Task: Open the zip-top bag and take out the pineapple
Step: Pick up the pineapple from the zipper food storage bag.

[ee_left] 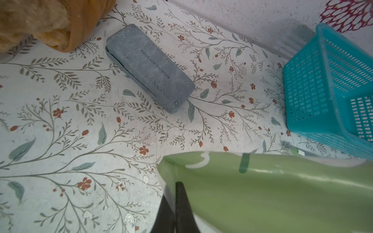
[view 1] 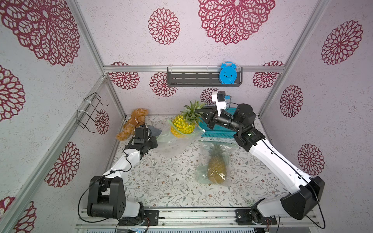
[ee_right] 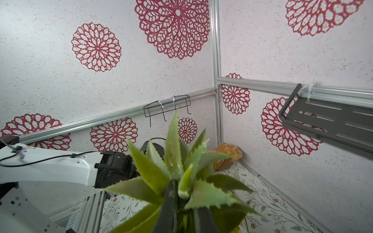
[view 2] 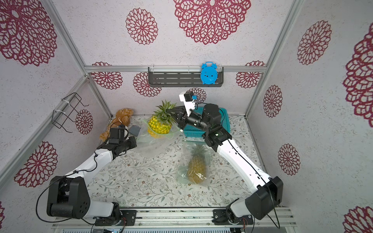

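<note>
One outstretched right hand (view 1: 202, 115) on pineapple (view 1: 182, 126)

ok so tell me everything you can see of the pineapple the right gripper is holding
The pineapple has a bright yellow scaly body and a spiky green crown, plastic-looking. It is held tilted, crown uppermost, its base inside the open mouth of the clear zip-top bag. The right gripper is shut on the crown leaves.

text: REFUELING FOR CHINA | on: grey case (ee_left: 150, 68)
</note>
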Robot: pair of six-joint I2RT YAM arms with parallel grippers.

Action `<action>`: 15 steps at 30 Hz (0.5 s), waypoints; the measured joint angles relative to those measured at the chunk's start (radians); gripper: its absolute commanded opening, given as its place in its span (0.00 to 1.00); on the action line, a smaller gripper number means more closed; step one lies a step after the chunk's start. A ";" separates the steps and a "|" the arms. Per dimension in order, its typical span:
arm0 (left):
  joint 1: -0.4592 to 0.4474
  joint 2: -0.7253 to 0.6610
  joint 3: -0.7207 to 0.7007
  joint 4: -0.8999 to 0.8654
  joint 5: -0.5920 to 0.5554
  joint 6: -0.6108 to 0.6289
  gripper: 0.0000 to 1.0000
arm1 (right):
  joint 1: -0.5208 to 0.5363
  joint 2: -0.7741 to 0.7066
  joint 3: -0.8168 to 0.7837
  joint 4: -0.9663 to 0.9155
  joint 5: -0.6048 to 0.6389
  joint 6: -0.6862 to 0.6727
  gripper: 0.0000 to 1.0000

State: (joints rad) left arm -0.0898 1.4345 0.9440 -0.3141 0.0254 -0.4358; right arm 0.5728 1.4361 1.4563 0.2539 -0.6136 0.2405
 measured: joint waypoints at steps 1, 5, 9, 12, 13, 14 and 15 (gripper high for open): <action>-0.005 0.009 0.003 -0.010 -0.008 0.006 0.00 | 0.001 0.010 0.005 -0.005 -0.003 0.000 0.00; -0.011 0.054 0.019 -0.043 -0.042 0.025 0.00 | 0.006 0.017 0.014 -0.024 -0.008 -0.003 0.00; -0.011 0.088 0.039 -0.079 -0.082 0.043 0.00 | 0.013 0.003 0.013 -0.029 -0.005 -0.005 0.00; -0.011 0.105 0.054 -0.096 -0.111 0.056 0.00 | 0.015 -0.027 -0.001 -0.029 -0.003 -0.004 0.00; -0.011 0.108 0.055 -0.099 -0.121 0.060 0.00 | 0.015 -0.043 -0.008 -0.028 -0.001 -0.004 0.00; -0.010 0.110 0.055 -0.105 -0.131 0.063 0.00 | 0.015 -0.059 -0.015 -0.028 0.000 -0.005 0.00; -0.010 0.111 0.055 -0.113 -0.143 0.066 0.00 | 0.015 -0.080 -0.024 -0.026 0.007 -0.008 0.00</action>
State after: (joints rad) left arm -0.1001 1.5455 0.9993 -0.4274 -0.1173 -0.3698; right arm 0.5880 1.3556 1.4319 0.2283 -0.6067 0.2329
